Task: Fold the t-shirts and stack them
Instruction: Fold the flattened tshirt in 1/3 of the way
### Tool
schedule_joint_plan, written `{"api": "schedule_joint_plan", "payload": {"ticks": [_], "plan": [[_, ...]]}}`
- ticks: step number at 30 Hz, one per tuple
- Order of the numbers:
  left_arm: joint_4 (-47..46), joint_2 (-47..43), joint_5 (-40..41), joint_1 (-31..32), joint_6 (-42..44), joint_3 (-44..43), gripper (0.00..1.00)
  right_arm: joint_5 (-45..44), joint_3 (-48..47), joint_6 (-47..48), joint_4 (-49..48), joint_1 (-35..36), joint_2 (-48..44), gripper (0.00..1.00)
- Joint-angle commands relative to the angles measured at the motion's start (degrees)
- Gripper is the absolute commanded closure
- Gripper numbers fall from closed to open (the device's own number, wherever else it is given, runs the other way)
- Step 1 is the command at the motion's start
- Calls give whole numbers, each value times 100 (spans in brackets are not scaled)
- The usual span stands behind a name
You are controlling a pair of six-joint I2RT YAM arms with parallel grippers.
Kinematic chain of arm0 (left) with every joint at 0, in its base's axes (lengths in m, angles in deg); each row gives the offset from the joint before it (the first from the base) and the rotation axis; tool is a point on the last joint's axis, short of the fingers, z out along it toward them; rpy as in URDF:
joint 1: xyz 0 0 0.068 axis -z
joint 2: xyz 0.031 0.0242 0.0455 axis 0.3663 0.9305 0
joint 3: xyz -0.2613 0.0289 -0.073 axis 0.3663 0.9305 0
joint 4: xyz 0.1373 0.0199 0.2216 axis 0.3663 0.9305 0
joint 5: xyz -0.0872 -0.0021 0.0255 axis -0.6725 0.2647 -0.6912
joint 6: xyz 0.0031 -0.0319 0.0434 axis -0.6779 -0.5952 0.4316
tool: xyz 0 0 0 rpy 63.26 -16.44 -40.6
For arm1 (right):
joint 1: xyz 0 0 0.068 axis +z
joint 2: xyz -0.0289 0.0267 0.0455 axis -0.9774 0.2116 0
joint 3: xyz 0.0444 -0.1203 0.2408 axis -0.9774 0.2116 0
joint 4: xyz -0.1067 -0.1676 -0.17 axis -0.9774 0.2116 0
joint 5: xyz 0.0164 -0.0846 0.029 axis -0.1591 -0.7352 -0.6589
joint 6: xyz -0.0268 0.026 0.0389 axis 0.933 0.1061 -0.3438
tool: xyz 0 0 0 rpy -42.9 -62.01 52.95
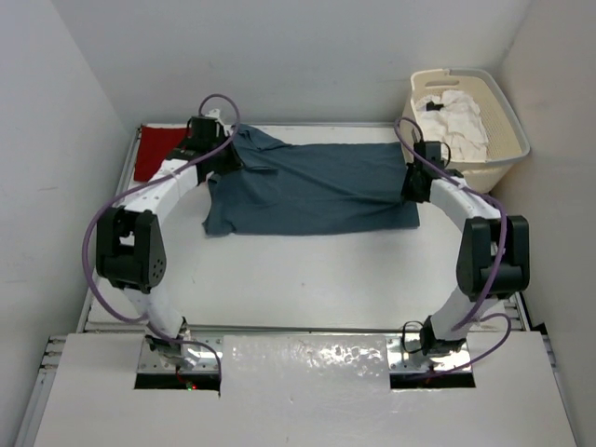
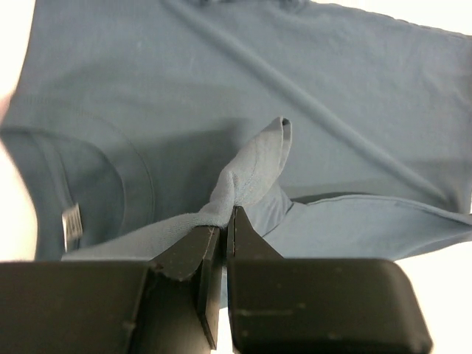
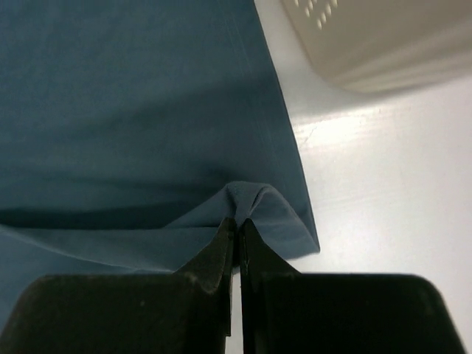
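The slate blue-grey t-shirt (image 1: 317, 186) lies spread across the far half of the table. My left gripper (image 1: 216, 154) is shut on a raised pinch of its cloth (image 2: 247, 173) at the shirt's left end, beside the collar and its label (image 2: 71, 225). At the shirt's right end my right gripper (image 1: 414, 182) is shut on a pinch of the hem (image 3: 251, 198) near the corner. A red t-shirt (image 1: 158, 149) lies folded at the far left, partly behind the left arm. A white t-shirt (image 1: 454, 119) sits crumpled in the basket.
The cream perforated laundry basket (image 1: 507, 140) stands at the far right corner, just beyond the right gripper, and its wall (image 3: 383, 37) shows in the right wrist view. White walls close the left, back and right sides. Bare white table (image 1: 307, 279) lies in front of the shirt.
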Motion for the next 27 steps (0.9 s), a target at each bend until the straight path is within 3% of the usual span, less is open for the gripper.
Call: {"api": "schedule_joint_plan", "payload": {"ticks": [1,9,12,13,14,16,17,18,19,27], "plan": [[-647,211,-170,-137,459,-423,100,-316,-459,199,7,-5,236,100],[-578,1160,-250,-242,1031,-1362,100,-501,-1082,287,50,-40,886,95],[-158,1704,-126,-348,1005,-1863,100,-484,-1451,296,226,-40,1282,75],[-77,1802,-153,-391,979,-1969,100,-466,-1565,304,244,-48,1404,60],[28,1881,-109,-409,952,-2170,78,-414,-1610,305,253,-49,1441,49],[196,2031,-91,-409,952,-2295,58,-326,-1794,357,323,-48,1476,28],[213,2040,-109,-409,952,-2347,38,-264,-1821,375,358,-49,1450,26],[257,2040,-118,-409,943,-2365,27,-72,-1839,401,358,-40,1415,22],[257,2005,-205,-409,935,-2392,1,51,-1813,419,349,-22,1310,9],[171,1330,-574,-401,567,-1972,0,843,-1066,498,60,303,510,1]]}}
